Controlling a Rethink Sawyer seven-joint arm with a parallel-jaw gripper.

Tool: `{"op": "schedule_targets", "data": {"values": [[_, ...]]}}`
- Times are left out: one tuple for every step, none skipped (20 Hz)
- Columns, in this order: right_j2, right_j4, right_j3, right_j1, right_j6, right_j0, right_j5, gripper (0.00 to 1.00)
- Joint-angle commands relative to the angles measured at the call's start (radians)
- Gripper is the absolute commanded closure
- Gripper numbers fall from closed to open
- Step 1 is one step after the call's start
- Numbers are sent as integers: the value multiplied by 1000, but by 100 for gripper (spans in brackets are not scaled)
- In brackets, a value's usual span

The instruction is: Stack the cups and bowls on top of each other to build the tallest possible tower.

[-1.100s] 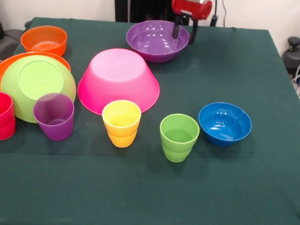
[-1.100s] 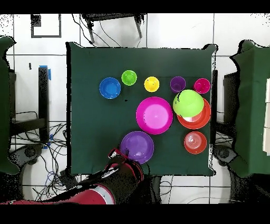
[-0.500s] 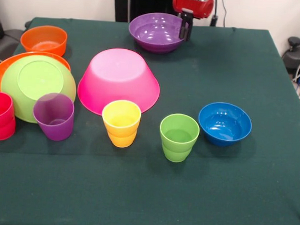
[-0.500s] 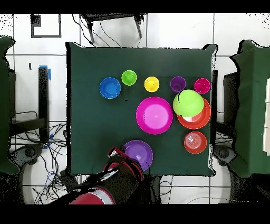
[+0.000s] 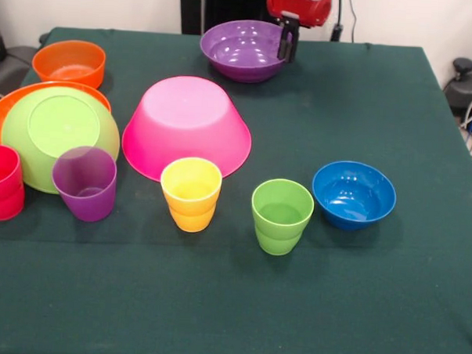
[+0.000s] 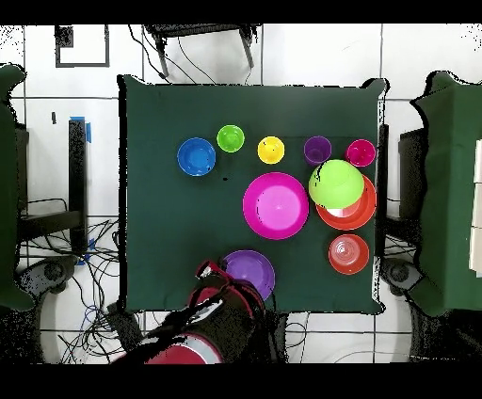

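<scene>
Gripping the right rim of the purple bowl (image 5: 244, 49), the gripper (image 5: 287, 36) has its dark fingers clamped on the bowl's wall at the far edge of the green table (image 5: 356, 308); the bowl sits upright and looks empty. Nearer the middle, the pink bowl (image 5: 186, 125) rests upside down, bare on top. At the left, the lime green bowl (image 5: 58, 133) lies inverted and tilted inside the large orange bowl (image 5: 5, 108), covering most of it (only an orange crescent of rim shows). Behind them the small orange bowl (image 5: 69, 61) stands upright and empty. The small blue bowl (image 5: 353, 194) sits open at the right, also empty. Four cups stand upright in a loose row along the near side: the red cup (image 5: 1, 182) at the left edge, the purple cup (image 5: 85, 182) just beside and touching the lime bowl's rim, the yellow cup (image 5: 191, 193) right before the pink bowl, and the green cup (image 5: 281, 216) near the blue bowl. From overhead, the red and black arm (image 6: 202, 334) reaches in over the table's edge, and pale floor tiles (image 6: 311, 56) with loose cables (image 6: 89, 273) surround the table.
</scene>
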Motion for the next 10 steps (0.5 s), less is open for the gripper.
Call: {"op": "schedule_targets", "data": {"values": [[192, -131, 3, -139, -115, -130, 244, 100], [215, -147, 16, -180, -128, -160, 280, 100], [230, -156, 25, -205, -134, -178, 298, 100], [262, -168, 41, -248, -154, -214, 338, 100], [286, -174, 51, -277, -168, -239, 364, 100], [310, -179, 62, -306, -182, -264, 390, 100], [328, -181, 69, -324, -190, -283, 407, 100], [345, -181, 82, -351, -201, -298, 427, 100], [357, -181, 86, -368, -209, -311, 443, 100], [368, -181, 91, -384, -218, -323, 460, 100]]}}
